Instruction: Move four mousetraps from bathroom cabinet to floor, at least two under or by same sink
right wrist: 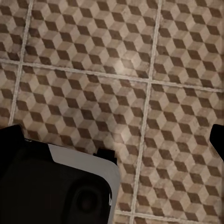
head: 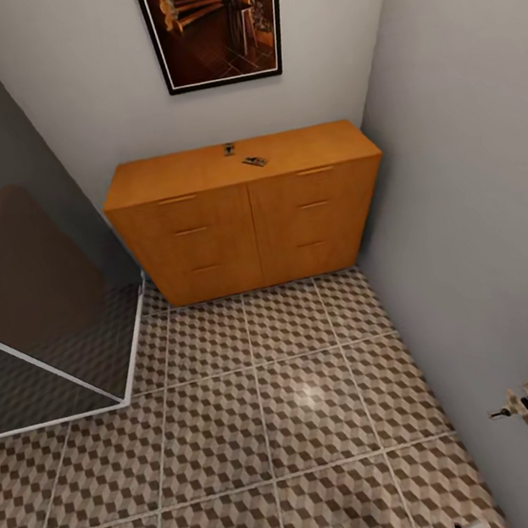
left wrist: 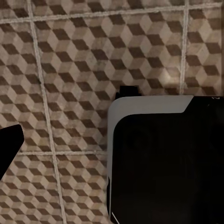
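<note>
Our end effectors hang low over the bathroom floor (head: 303, 395), and we cannot tell whether either is apart or together: the left wrist view gives one dark fingertip (left wrist: 8, 144) at the frame's edge beside the robot's base (left wrist: 163, 158), and the right wrist view gives dark finger tips (right wrist: 10, 133) at both edges, with cube-patterned tile beneath and nothing held between them. From there the cabinet (head: 249, 223) stands well ahead, across open tile against the far wall under a framed picture (head: 213, 21). On its flat top lie two small dark objects, which we take for mousetraps (head: 255, 161), the second (head: 228, 147) just behind it; they are too small to confirm. We judge the risks ahead as clipping the glass shower screen (head: 52, 334) or the right wall on approach, and mistaking two traps for all four; the others may sit inside.
</note>
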